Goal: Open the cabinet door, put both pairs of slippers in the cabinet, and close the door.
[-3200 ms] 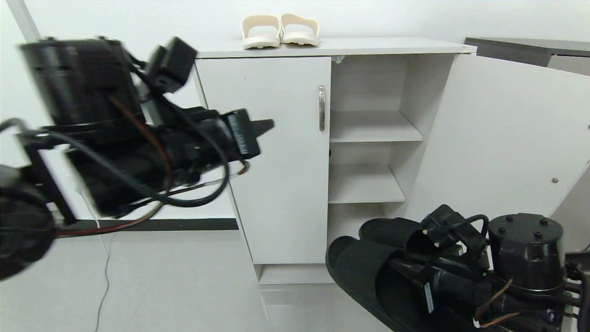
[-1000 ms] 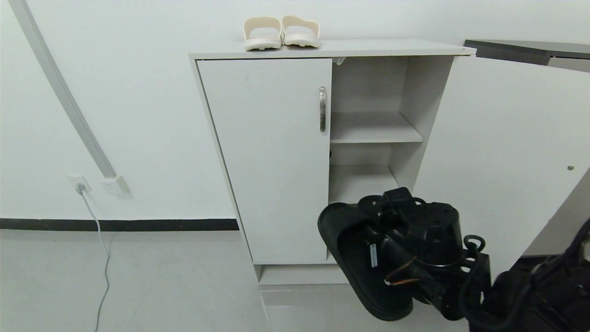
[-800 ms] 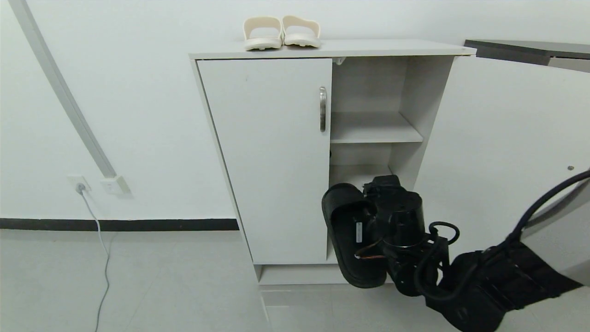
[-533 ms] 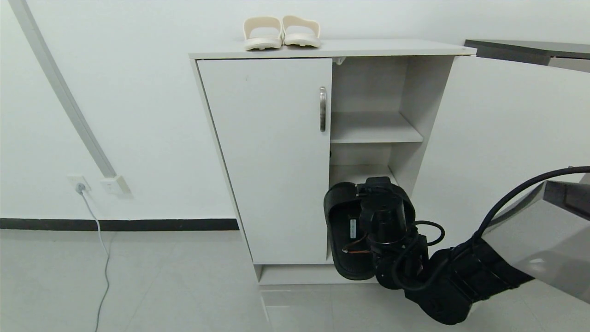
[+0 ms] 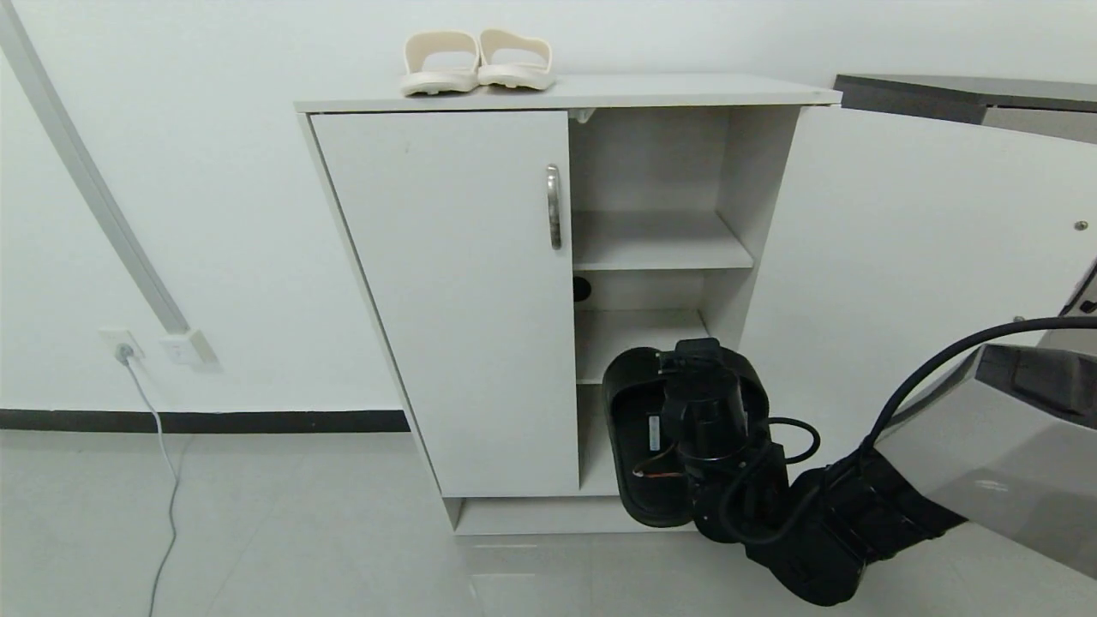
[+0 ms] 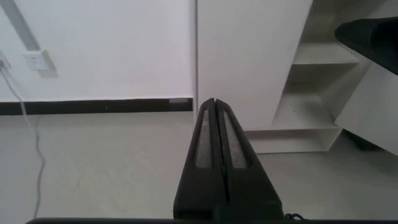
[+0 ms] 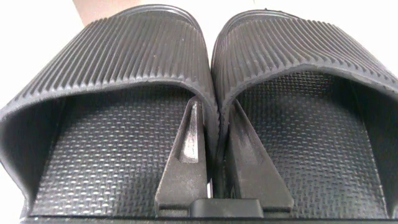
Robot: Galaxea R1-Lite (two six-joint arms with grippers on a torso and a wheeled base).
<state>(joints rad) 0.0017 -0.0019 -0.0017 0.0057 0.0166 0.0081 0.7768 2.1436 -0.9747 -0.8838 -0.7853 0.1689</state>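
Head view: the cabinet (image 5: 600,90) stands with its right door (image 5: 900,257) swung wide at 3 o'clock and its left door (image 5: 454,300) shut. The right jaws grip the black slippers (image 5: 626,463) by their adjoining straps, holding the pair at the mouth of the bottom compartment, toward 5 o'clock. The cream slippers (image 5: 476,60) sit on the cabinet top at 12 o'clock. The left jaws are pressed together on nothing, above the floor (image 6: 93,162).

The right tool (image 7: 216,118) brings the black slippers (image 5: 630,446) up to the open bottom of the cabinet (image 5: 686,90). The left tool (image 6: 214,102) pulls away from its closed door (image 5: 446,300).
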